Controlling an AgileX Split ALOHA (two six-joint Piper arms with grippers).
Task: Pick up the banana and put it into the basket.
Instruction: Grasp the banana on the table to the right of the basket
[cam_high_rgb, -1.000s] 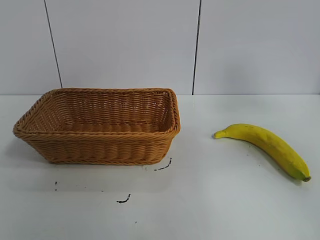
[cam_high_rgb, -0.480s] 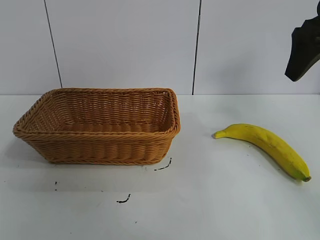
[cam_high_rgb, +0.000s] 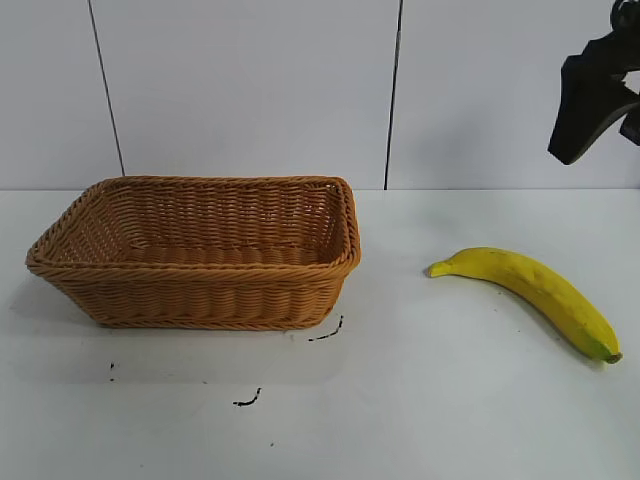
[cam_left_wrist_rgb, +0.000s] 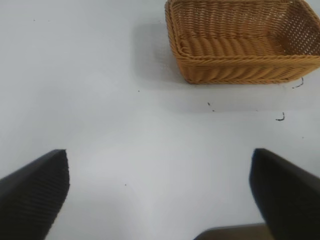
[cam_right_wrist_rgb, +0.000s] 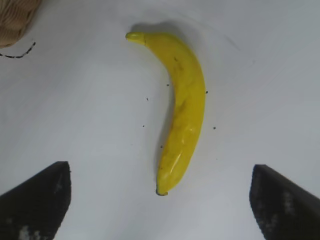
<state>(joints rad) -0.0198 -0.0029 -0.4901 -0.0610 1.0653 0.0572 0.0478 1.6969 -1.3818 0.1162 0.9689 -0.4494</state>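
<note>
White table (cam_high_rgb: 420, 420) and pale wall panels surround us. At left sits the basket (cam_high_rgb: 205, 250), open-topped and with nothing in it, ready to receive fruit. Our left gripper (cam_left_wrist_rgb: 160, 200) hovers over bare table near it, fingers spread wide, holding nothing. Well apart to the right lies the banana (cam_high_rgb: 535, 295), flat on its side, reachable from above. Our right gripper (cam_right_wrist_rgb: 160, 200) hangs high above it, fingers wide apart and holding nothing, pointing down at the fruit.

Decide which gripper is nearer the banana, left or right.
Right. The right gripper hangs open above the banana, apart from it. The left gripper, open, is off beside the basket, away from the banana.
</note>
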